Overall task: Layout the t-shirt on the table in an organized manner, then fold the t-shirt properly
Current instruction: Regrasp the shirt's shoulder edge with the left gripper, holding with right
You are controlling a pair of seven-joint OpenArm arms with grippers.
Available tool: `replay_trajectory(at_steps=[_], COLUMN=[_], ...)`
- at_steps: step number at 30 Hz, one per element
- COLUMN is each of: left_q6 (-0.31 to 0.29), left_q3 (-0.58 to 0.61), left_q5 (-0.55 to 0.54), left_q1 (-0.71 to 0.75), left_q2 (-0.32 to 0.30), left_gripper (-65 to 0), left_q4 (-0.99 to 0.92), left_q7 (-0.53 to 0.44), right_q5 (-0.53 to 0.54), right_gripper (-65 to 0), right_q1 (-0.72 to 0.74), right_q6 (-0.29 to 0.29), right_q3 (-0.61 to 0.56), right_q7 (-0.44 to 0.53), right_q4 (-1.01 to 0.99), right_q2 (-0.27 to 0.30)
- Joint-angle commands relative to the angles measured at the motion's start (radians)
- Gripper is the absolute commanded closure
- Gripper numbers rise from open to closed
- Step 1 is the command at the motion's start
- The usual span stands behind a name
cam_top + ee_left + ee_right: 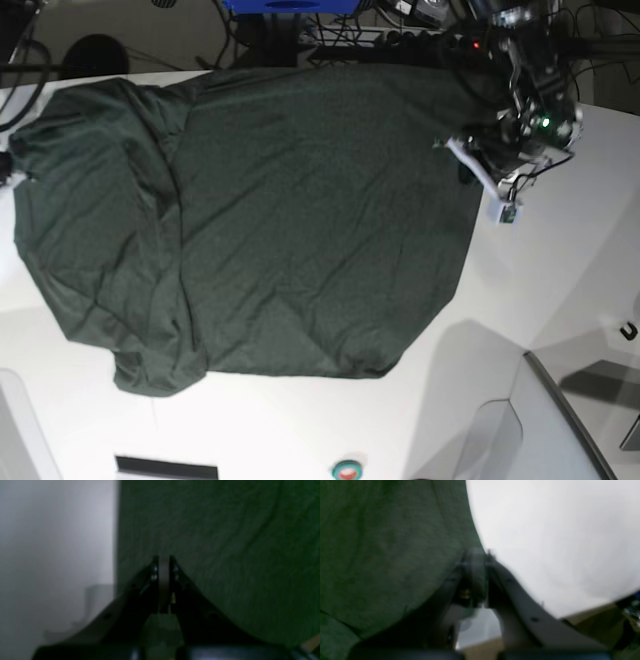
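Note:
The dark green t-shirt [280, 220] lies spread over the white table [560, 280], with wrinkles on its left part. My left gripper [472, 158] sits at the shirt's right edge near the back. In the left wrist view that gripper [163, 558] is shut, its tips in the t-shirt [225, 542] a little inside the cloth's edge, beside the bare table [50, 542]. My right gripper [477, 552] is shut right on the border of the t-shirt [382, 542], with white table [545, 530] on its right. In the base view it is hidden at the left edge.
Cables and a blue object [285, 5] crowd the space behind the table. A round green button [347, 468] sits at the front edge, and a grey panel [560, 420] stands at the lower right. Tan floor [480, 650] shows past the table edge.

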Motion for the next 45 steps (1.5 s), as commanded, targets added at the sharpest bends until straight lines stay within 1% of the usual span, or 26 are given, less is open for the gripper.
replay_trajectory(at_steps=[1,2,5,6,9,11,14,16,17,21,22,27,30,33,35,37,39,44,45], left_q6=[0.005,0.005,0.006,0.006,0.006,0.009,0.063,0.078,0.078,0.078,0.078,0.08,0.13,0.138,0.138,0.138,0.138,0.138,0.138], left_q3=[-0.002,-0.002,-0.002,-0.002,0.001,0.002,0.007,0.007,0.007,0.004,0.005,0.004,0.007,0.008,0.008,0.008,0.008,0.002,0.001], left_q5=[-0.005,-0.005,-0.005,-0.005,-0.005,-0.002,0.051,0.061,0.064,0.064,0.064,0.064,0.064,0.064,0.066,0.066,0.066,0.064,0.064], left_q1=[-0.026,-0.04,-0.063,-0.067,-0.07,-0.07,-0.07,-0.083,-0.096,-0.138,-0.15,-0.224,-0.253,-0.262,-0.279,-0.291,-0.296,-0.311,-0.317], left_q2=[-0.008,-0.008,-0.008,-0.008,-0.008,-0.008,-0.008,-0.008,-0.008,-0.019,-0.022,-0.022,-0.022,-0.022,-0.022,-0.024,-0.033,-0.038,-0.038], left_gripper=[0.0,0.0,0.0,0.0,0.0,0.0,0.0,0.0,0.0,0.0,0.0,0.0,0.0,0.0,0.0,0.0,0.0,0.0,0.0], left_q4=[-0.01,-0.034,-0.076,-0.082,-0.093,-0.096,-0.143,-0.197,-0.226,-0.297,-0.304,-0.349,-0.383,-0.415,-0.447,-0.481,-0.502,-0.499,-0.501], left_q7=[-0.012,-0.012,-0.015,-0.015,-0.026,-0.07,-0.135,-0.178,-0.187,-0.19,-0.19,-0.192,-0.195,-0.236,-0.255,-0.261,-0.261,-0.262,-0.262], right_q5=[0.004,0.004,0.004,0.004,0.003,0.001,0.0,0.0,0.0,-0.002,-0.002,-0.002,-0.002,-0.002,-0.002,-0.002,-0.002,-0.002,-0.002], right_gripper=[-1.5,-3.6,0.0,-0.3,-0.5,-0.5,-0.5,-0.5,-0.5,-0.5,-0.5,-0.5,-0.5,-0.5,-0.5,-0.6,-0.6,-0.6,-0.6], right_q1=[0.011,0.019,0.039,0.045,0.071,0.083,0.109,0.137,0.151,0.211,0.224,0.286,0.309,0.349,0.375,0.395,0.422,0.47,0.471], right_q6=[0.002,0.002,0.002,0.002,0.002,0.002,0.002,0.002,0.001,0.001,0.001,0.001,-0.001,-0.007,-0.009,-0.009,-0.009,-0.013,-0.029], right_q3=[-0.012,-0.026,-0.059,-0.069,-0.079,-0.079,-0.079,-0.081,-0.081,-0.081,-0.081,-0.082,-0.086,-0.142,-0.185,-0.213,-0.222,-0.221,-0.218], right_q7=[0.02,0.03,0.04,0.045,0.1,0.129,0.155,0.183,0.195,0.229,0.234,0.241,0.247,0.25,0.278,0.338,0.373,0.384,0.384], right_q4=[-0.004,-0.02,-0.072,-0.09,-0.158,-0.214,-0.291,-0.342,-0.371,-0.477,-0.495,-0.541,-0.543,-0.584,-0.627,-0.688,-0.744,-0.799,-0.797], right_q2=[0.018,0.018,0.016,0.016,0.015,0.016,0.022,0.024,0.036,0.054,0.067,0.081,0.082,0.085,0.094,0.099,0.102,0.122,0.125])
